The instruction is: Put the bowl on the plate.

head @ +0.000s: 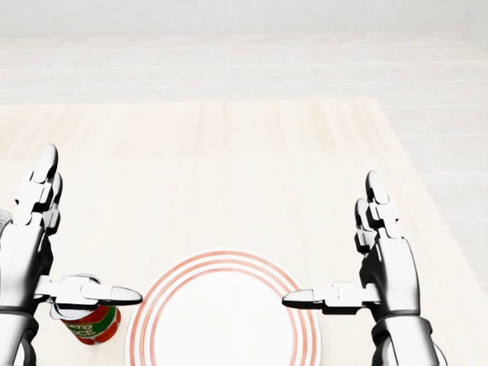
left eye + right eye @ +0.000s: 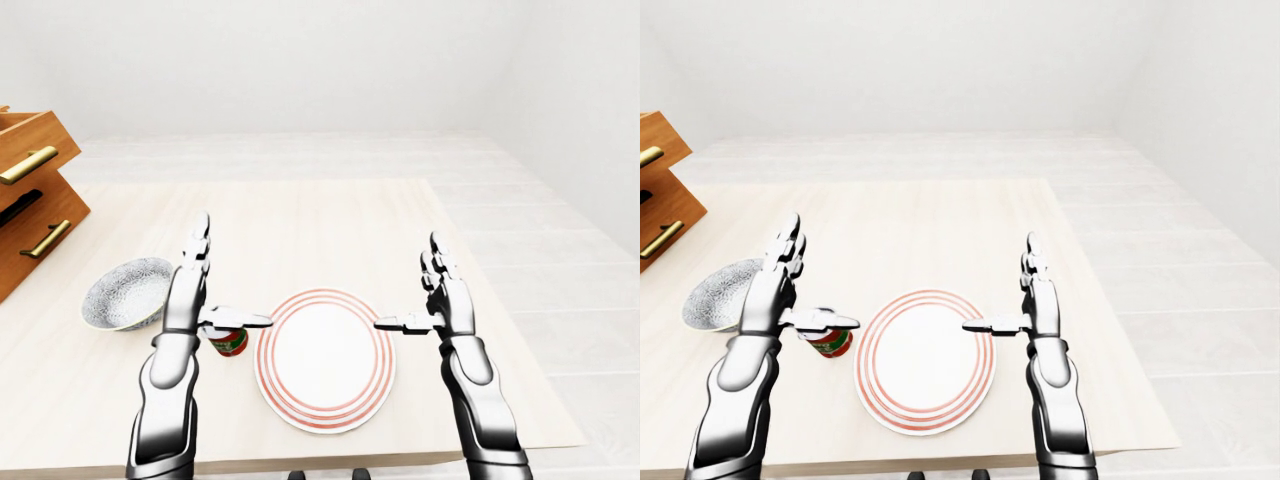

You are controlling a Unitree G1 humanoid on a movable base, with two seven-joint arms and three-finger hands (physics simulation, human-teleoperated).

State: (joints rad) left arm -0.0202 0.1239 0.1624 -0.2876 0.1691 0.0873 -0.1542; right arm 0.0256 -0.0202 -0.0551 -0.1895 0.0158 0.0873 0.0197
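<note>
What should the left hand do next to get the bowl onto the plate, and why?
Probably reach left to the bowl: the left hand is open and empty, hovering near the small can between bowl and plate, and the bowl sits untouched on the table.

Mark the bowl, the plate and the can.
bowl (image 2: 125,293): left-eye view, middle of its speckled inside.
plate (image 2: 325,355): left-eye view, its bare white middle.
can (image 1: 91,326): head view, its red and green label.
</note>
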